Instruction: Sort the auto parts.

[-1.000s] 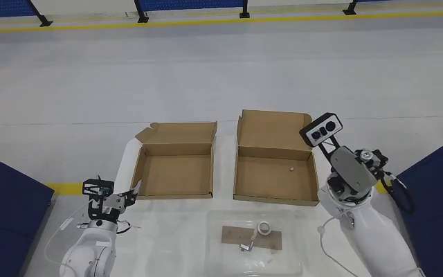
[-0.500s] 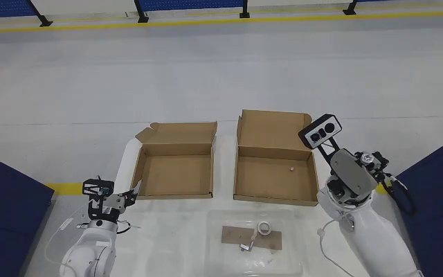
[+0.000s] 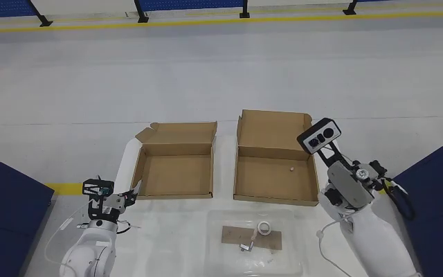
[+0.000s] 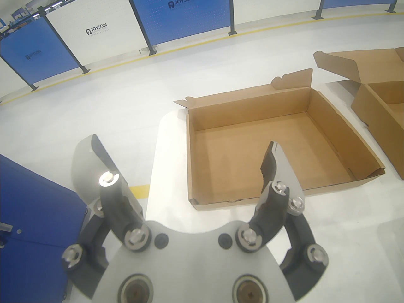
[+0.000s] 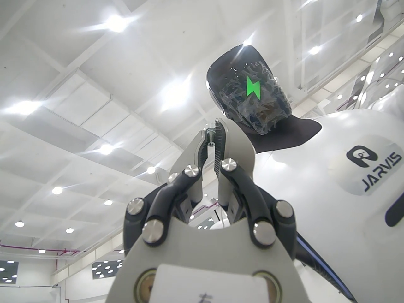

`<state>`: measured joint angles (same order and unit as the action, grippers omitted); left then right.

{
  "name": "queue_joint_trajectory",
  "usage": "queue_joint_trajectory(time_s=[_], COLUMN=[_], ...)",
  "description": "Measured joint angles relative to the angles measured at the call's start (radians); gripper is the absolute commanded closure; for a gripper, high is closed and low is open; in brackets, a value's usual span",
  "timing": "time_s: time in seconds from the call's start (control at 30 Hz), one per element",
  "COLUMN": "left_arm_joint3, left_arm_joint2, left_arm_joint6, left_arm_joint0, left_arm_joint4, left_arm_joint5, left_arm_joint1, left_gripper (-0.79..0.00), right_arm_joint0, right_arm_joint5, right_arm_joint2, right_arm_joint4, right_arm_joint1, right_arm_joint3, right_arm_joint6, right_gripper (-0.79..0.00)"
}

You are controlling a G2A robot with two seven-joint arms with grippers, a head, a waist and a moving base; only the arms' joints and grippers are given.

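Left gripper [image 4: 183, 149] sits low over the near left corner of the table [image 3: 173, 228], just short of the left box [image 4: 277, 146] and pointing at it. Its fingers are spread wide with nothing between them. The right arm [image 3: 349, 187] is bent up beside the right box [image 3: 273, 170], with the right gripper [image 5: 212, 130] aimed at the ceiling. Its fingers are pinched narrow on a small spring-like part [image 5: 210, 137] right at the tips. We also spot a tiny part [image 3: 291, 167] lying in the right box, toward its far right. Nearer the robot is a clear tray [image 3: 221, 260] holding a cardboard strip [image 3: 235, 235], a white ring [image 3: 263, 226] and a small metal piece [image 3: 246, 246].
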<state>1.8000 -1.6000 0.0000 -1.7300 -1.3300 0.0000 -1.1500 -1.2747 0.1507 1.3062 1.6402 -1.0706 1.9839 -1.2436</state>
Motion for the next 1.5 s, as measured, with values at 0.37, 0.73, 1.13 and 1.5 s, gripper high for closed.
queue_joint_trajectory(time_s=[0.37, 0.73, 1.13, 1.5], left_arm_joint3=[0.000, 0.000, 0.000, 0.000], left_arm_joint2=[0.000, 0.000, 0.000, 0.000], left_arm_joint6=[0.000, 0.000, 0.000, 0.000], left_arm_joint0=[0.000, 0.000, 0.000, 0.000], left_arm_joint4=[0.000, 0.000, 0.000, 0.000], left_arm_joint5=[0.000, 0.000, 0.000, 0.000], left_arm_joint1=[0.000, 0.000, 0.000, 0.000], left_gripper=[-0.785, -0.785, -0.785, -0.785], right_arm_joint0=[-0.017, -0.040, -0.043, -0.089], right_arm_joint5=[0.009, -0.004, -0.005, 0.036], right_arm_joint2=[0.019, 0.047, 0.052, 0.135], right_arm_joint4=[-0.044, -0.078, -0.084, -0.145], right_arm_joint1=[-0.010, -0.020, -0.023, -0.015], right_arm_joint3=[0.001, -0.006, -0.006, -0.030], right_arm_joint6=[0.005, 0.026, 0.021, 0.002], right_gripper=[0.000, 0.000, 0.000, 0.000])
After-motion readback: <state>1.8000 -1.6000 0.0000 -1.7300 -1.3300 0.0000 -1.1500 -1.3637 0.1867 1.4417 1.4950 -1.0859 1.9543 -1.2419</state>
